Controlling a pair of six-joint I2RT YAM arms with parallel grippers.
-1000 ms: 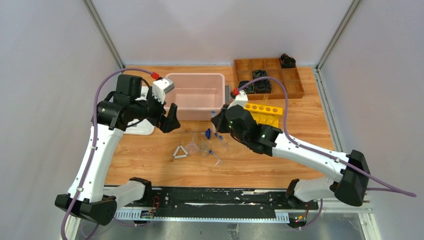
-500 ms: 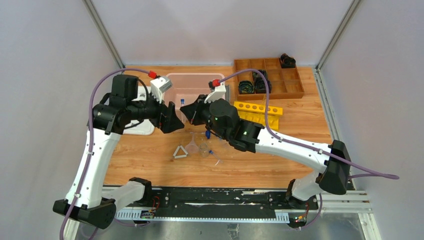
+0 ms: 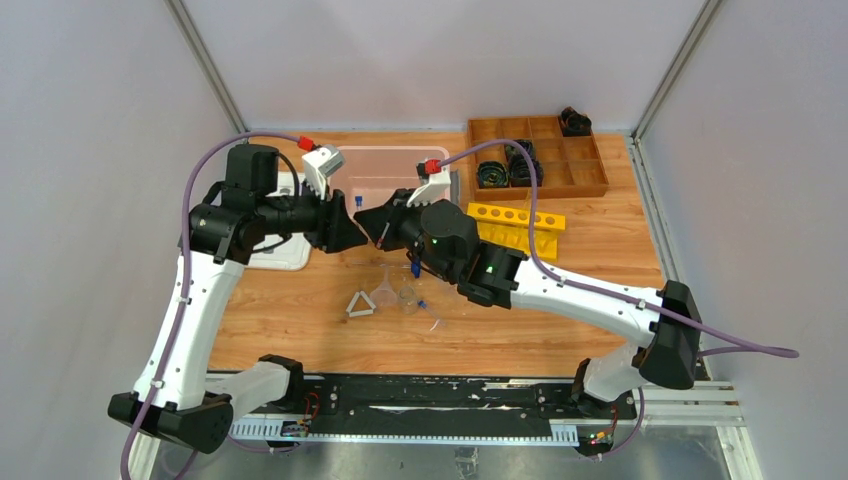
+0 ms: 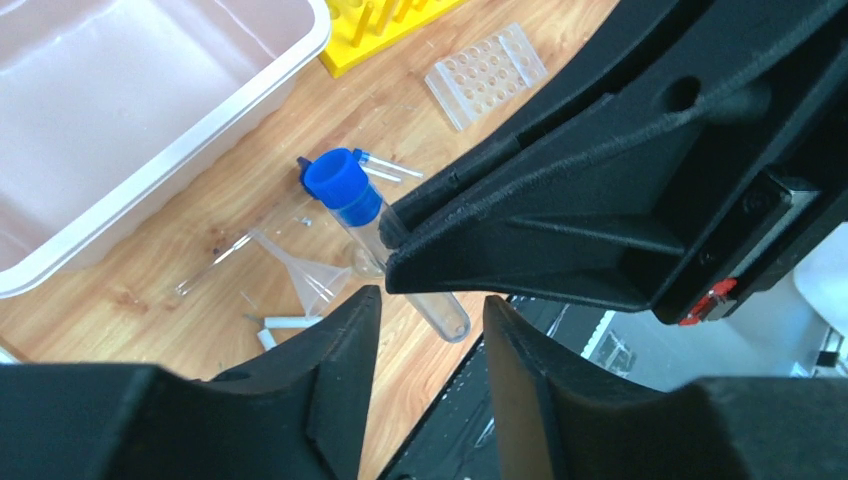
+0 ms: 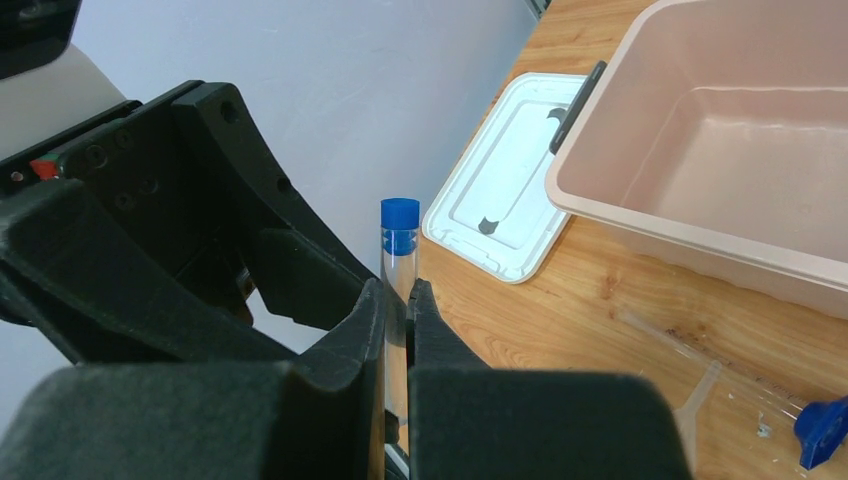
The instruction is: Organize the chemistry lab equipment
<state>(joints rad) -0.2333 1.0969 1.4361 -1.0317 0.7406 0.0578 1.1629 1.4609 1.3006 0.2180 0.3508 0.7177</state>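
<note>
Your right end effector (image 5: pixel 397 290) is clenched on the blue-capped tube (image 5: pixel 399 235), cap beyond its fingertips, above the desk (image 4: pixel 400 110). Your left end effector (image 4: pixel 430 300), released, straddles the bare end, probably for a handover.

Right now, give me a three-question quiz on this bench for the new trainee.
1. True or false: the right tool is shut on a blue-capped tube.
2. The rack beside the pink bin is: A yellow, B green, C red.
3. Fill in: in the top view, just left of the funnel lies a white ____.
Key: 1 true; 2 A; 3 triangle.
</note>
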